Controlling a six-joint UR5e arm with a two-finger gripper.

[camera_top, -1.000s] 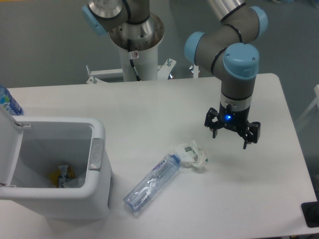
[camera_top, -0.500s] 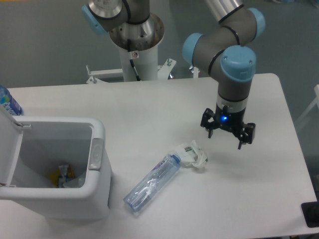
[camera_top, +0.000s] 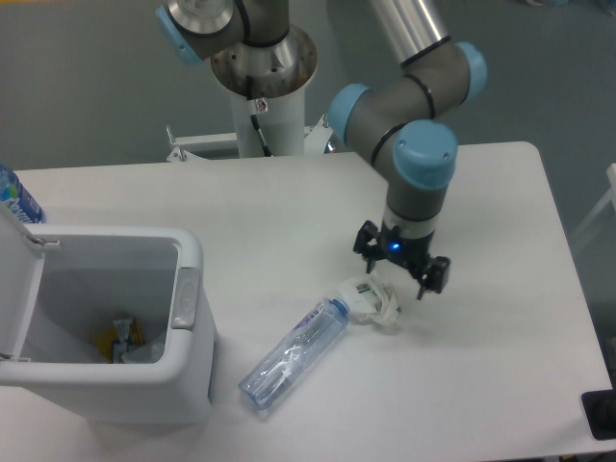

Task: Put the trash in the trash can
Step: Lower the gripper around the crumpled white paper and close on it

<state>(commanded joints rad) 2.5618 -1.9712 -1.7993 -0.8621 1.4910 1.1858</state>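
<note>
White table [camera_top: 289, 212] | gripper [camera_top: 397, 272] fingers spread, above 1 wrapper [camera_top: 371, 300] | 1 flattened bottle [camera_top: 294, 352] at wrapper's 8 o'clock | 1 trash can [camera_top: 144, 375] lid open, contents unclear, left edge cropped | upright bottle [camera_top: 14, 197] half hidden

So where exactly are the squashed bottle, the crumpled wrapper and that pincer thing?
Squashed bottle [camera_top: 294, 354]: fixed camera view, middle of its clear body.
Crumpled wrapper [camera_top: 373, 300]: fixed camera view, its white bunched centre.
Pincer [camera_top: 400, 272]: fixed camera view, midway between its two fingertips.

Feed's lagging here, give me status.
Gripper jaws open, empty, just above the wrapper. Flattened bottle beside it on the table. Bin lid open. Nothing blocking.
</note>
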